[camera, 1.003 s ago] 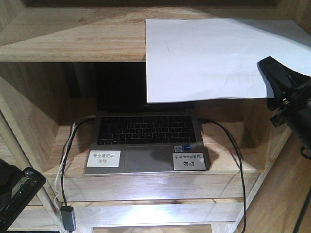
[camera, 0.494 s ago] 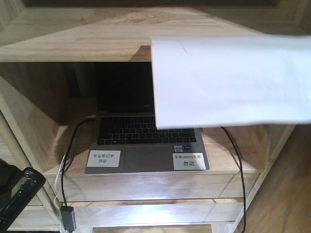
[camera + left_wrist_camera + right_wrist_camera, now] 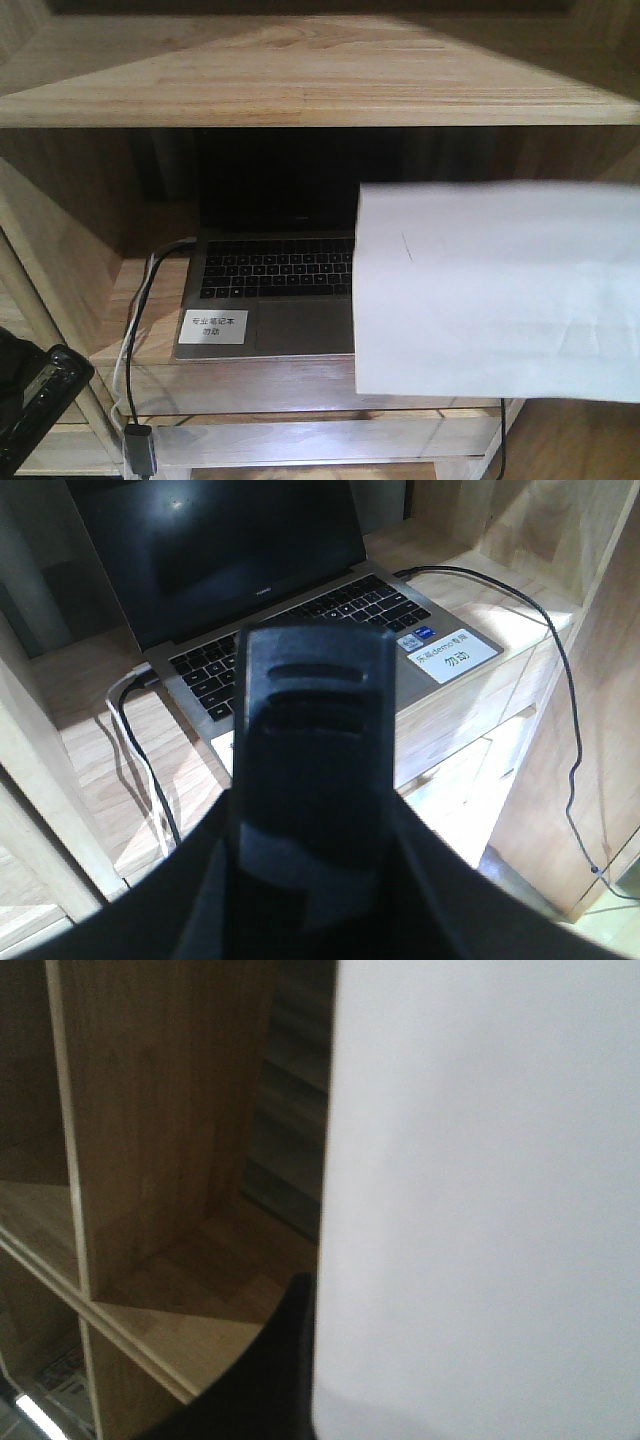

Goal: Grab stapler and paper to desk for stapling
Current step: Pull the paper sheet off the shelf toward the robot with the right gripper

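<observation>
White paper (image 3: 500, 290) hangs in the air before the shelf unit (image 3: 300, 80), at four o'clock in the front view, hiding the three o'clock half of the laptop (image 3: 270, 270). In the right wrist view the sheet fills most of the frame beside one dark finger of the right tool (image 3: 296, 1350), which seems pinched on its edge. Carrying it to the bench calls for a slow swing, clear of the shelf front, so it neither creases nor slips. The left tool (image 3: 310, 730) is closed. A dark stapler shows in its grip.
</observation>
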You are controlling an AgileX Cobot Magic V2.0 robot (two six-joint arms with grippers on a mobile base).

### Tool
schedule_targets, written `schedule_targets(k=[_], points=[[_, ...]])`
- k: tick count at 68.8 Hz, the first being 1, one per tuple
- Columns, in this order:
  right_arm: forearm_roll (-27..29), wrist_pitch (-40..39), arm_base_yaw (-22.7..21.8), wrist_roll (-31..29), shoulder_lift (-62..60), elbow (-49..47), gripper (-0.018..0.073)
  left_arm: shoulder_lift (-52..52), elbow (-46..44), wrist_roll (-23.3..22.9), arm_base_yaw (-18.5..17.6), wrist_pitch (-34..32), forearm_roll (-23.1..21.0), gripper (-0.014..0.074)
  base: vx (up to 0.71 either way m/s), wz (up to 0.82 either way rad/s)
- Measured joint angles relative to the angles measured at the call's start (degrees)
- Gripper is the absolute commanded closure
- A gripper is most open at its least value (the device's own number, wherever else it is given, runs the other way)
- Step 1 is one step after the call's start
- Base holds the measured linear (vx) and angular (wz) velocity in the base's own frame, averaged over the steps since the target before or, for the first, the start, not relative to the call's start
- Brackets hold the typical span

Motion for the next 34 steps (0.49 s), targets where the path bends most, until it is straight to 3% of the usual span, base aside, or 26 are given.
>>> schedule_targets(k=[20,34], points=[[-0.1,10.4,0.0,0.9,-9.9,0.3,0.0561,0.0,0.0,0.0,0.0,0.0,0.0,0.0603,0.00,0.00],[-0.1,11.9,0.0,1.2,-11.3,0.3,0.0561,0.0,0.0,0.0,0.0,0.0,0.0,0.0603,0.00,0.00]])
